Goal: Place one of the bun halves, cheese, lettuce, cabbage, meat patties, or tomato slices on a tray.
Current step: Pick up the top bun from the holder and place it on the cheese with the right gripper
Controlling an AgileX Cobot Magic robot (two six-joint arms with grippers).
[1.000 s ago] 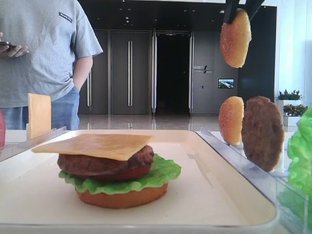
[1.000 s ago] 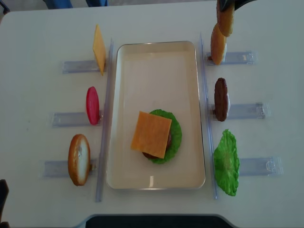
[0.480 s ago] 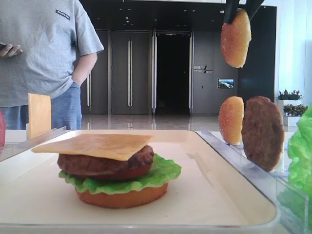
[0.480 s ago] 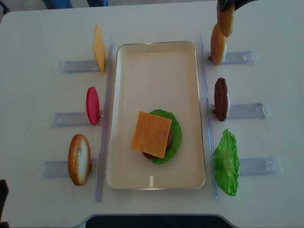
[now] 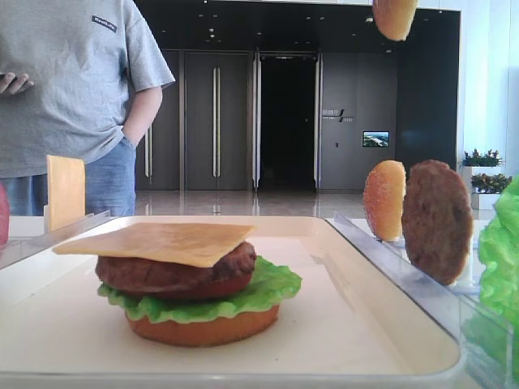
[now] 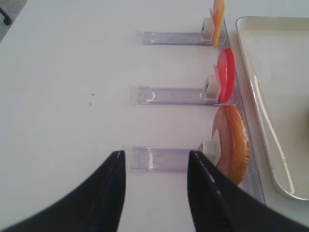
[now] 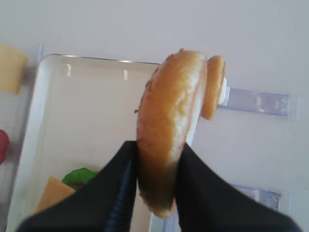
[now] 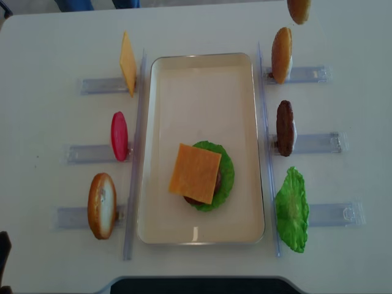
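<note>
Right gripper [image 7: 154, 164]: black fingers [image 7: 123, 186] closed on the upper edge of a bun half [image 7: 166, 130], clamping it on edge from both sides.
Held bun half: golden-brown, raised high above the table [image 8: 49, 37]; in the overhead view only its lower part [image 8: 299, 10] shows at the top edge, to the far right of the tray [image 8: 202, 64].
Left gripper [image 6: 154, 164]: jaws stand apart with nothing between them, over the table's near left area, just left of the near-left rack [image 6: 159, 158].
Tray: cream-white, rectangular, at the table centre, holding one stack in its near half.
Stack, bottom to top: flat bottom bun [image 5: 203, 328], lettuce [image 5: 272, 288], what appears to be a tomato slice (only a thin red edge shows), meat patty [image 5: 162, 274], cheese slice [image 5: 158, 241].
Left racks, far to near: upright cheese slice [image 8: 127, 63], tomato slice [image 8: 119, 136], bun half [image 8: 101, 205].
Right racks, far to near: paler bun half [image 8: 281, 54], meat patty [image 8: 284, 127], lettuce leaf [image 8: 291, 209].
Rack fit: each of these pieces stands on edge at the inner end of a clear plastic rack, just beside the tray.
Background: person [image 5: 69, 89] in a grey shirt and jeans stands beyond the table's far left.
</note>
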